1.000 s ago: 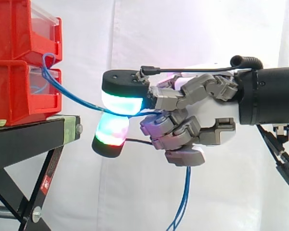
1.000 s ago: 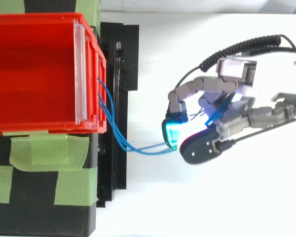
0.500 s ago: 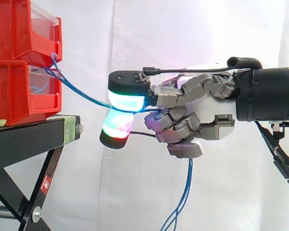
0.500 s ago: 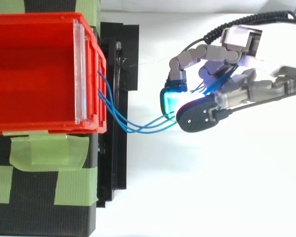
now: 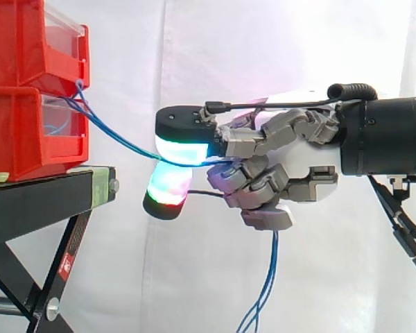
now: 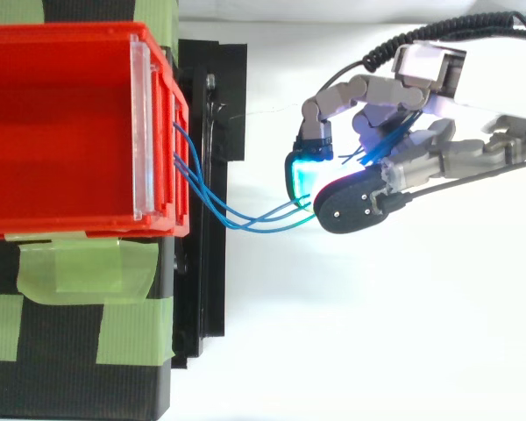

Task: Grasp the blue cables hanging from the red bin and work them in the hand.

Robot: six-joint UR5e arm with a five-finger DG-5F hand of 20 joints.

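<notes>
White curtain (image 5: pixel 263 41) behind, red bins (image 5: pixel 28 104) sitting stacked on the black stand (image 5: pixel 35 201) at the left. The robot hand (image 5: pixel 298 166) is reaching in from the right, clamping the blue cables (image 6: pixel 245 221) between curled fingers and glowing pads. The cables are stretching from the bin's front edge into the hand, loose ends dangling below.

Thin blue cables (image 6: pixel 254 219) leave the red bin's (image 6: pixel 61 132) front edge (several strands together), sag rightward, then hang down loose.
</notes>
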